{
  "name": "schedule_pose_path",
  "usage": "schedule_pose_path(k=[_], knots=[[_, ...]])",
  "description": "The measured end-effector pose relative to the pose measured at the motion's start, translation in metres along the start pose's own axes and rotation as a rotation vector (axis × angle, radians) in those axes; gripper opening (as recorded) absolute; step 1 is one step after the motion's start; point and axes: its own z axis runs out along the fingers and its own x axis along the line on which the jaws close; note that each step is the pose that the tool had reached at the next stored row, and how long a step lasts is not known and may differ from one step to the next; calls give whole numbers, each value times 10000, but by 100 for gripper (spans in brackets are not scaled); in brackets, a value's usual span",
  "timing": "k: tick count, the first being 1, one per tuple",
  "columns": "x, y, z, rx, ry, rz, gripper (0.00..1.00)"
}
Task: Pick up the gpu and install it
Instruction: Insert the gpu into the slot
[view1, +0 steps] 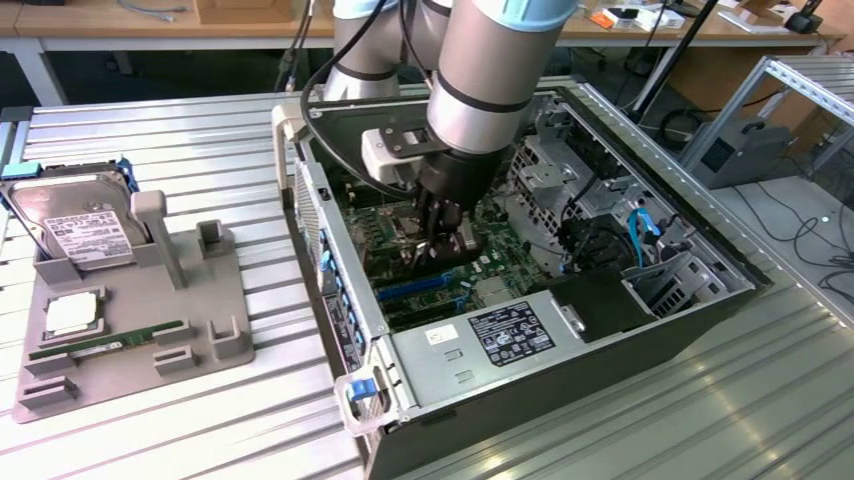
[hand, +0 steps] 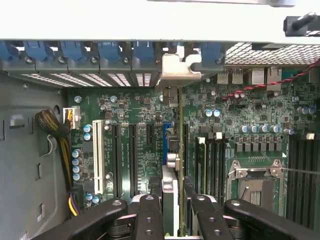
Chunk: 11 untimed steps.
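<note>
From the outside camera you get the whole setup: one open computer case (view1: 534, 300) on the table, with the arm's gripper (view1: 441, 240) reaching down inside over the motherboard (view1: 400, 255), plus a grey holder tray (view1: 200, 340) at the exterior view's left with one hard drive (view1: 80, 225), one CPU and one RAM stick (view1: 107, 343) in it. The wrist cam gets what that misses: the gpu (hand: 175, 190) edge-on, pinched between the fingers (hand: 150, 220), standing over the slots, its silver bracket (hand: 175, 67) up against the case's rear wall.

Tool (view1: 438, 250) hemmed by case wall (view1: 310, 190), drive cage (view1: 567, 170); above open.
</note>
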Motion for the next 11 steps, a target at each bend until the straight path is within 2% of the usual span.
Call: schedule_pose_path(k=[7,9,11], knots=[[4,71,49,0,1,-1,27],[5,74,67,-1,25,-1,27],[6,74,75,12,29,228,27]])
